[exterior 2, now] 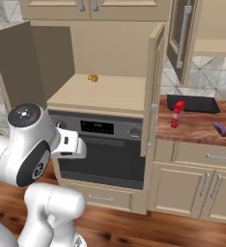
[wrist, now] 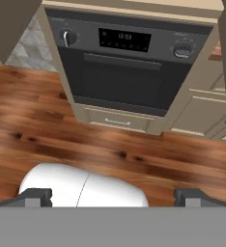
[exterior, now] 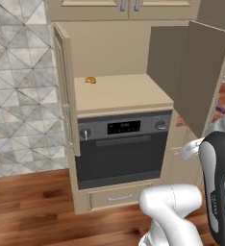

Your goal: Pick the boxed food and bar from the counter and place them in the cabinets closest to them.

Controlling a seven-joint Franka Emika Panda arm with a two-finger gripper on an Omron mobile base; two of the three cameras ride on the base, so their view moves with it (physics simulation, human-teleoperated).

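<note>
While both doors of the open cabinet [exterior 2: 110,53] above the oven [exterior 2: 103,144] stand swung wide, its tan shelf [exterior: 119,96] is exposed for loading; a small yellow item [exterior: 90,80] already lies near the shelf's back. This compartment is probably the nearest storage for the goods to its right. The claw [wrist: 114,195] points down at the wooden floor [wrist: 62,140] before the oven, jaws spread fully and holding nothing, well apart from either target. Further right, the boxed food [exterior 2: 177,114] stands upright on the surface [exterior 2: 197,128], just in front of a black tray [exterior 2: 192,103]. The bar [exterior 2: 220,129] lies flat near the surface's right end, apart from the box. Neither item has been collected yet; the box appears the closer first pick.
</note>
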